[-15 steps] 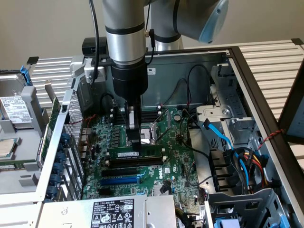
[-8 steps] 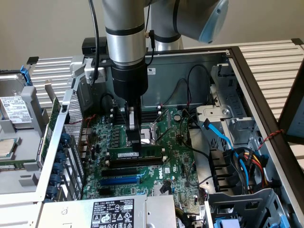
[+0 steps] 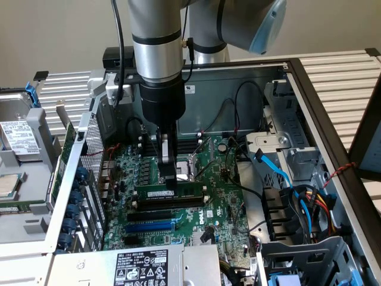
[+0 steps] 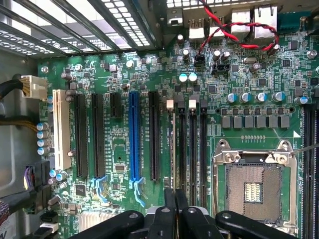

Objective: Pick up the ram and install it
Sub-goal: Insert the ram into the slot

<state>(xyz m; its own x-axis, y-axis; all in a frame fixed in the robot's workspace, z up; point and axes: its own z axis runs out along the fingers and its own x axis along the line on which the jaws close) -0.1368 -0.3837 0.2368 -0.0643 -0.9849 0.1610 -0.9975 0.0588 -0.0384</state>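
Where the case begins, on the exterior view's left: I see a perforated metal wall point(image 3: 92, 161) standing upright along the motherboard point(image 3: 223, 185), with a row of blue clips point(image 3: 74, 210) just outside it. The arm has little room on that side.
Case: the open case point(image 3: 238, 80) lies on a slatted table point(image 3: 339, 77), and the arm comes straight down into it from above.
Gripper: the gripper point(image 3: 170, 179) hangs over the middle of the board. Its fingers point(image 3: 171, 168) are drawn narrow and pinched on the upper edge of the ram.
Ram: the ram point(image 3: 181, 193) is a long, thin green stick standing on its long edge, with black chips along its face and a white label strip near the end towards the exterior view's left. It lies level and parallel to the slots. I cannot tell whether it is pressed fully home.
Neighbours: a long black slot point(image 3: 161, 212) runs just beside the ram on the near side, then a blue slot point(image 3: 152, 226), both empty.
Right side: blue cables point(image 3: 280, 173) and a metal drive cage point(image 3: 297, 161) crowd the board's edge, well apart from the ram.
Wrist view: the gripper point(image 4: 175, 209) has black fingers point(image 4: 167, 219) nearly together over narrow black slots, between the blue slot point(image 4: 133, 134) and the processor socket point(image 4: 254, 186).
Counts: I count one ram, two fingers, one blue slot, one white slot point(image 4: 61, 129) and one socket.
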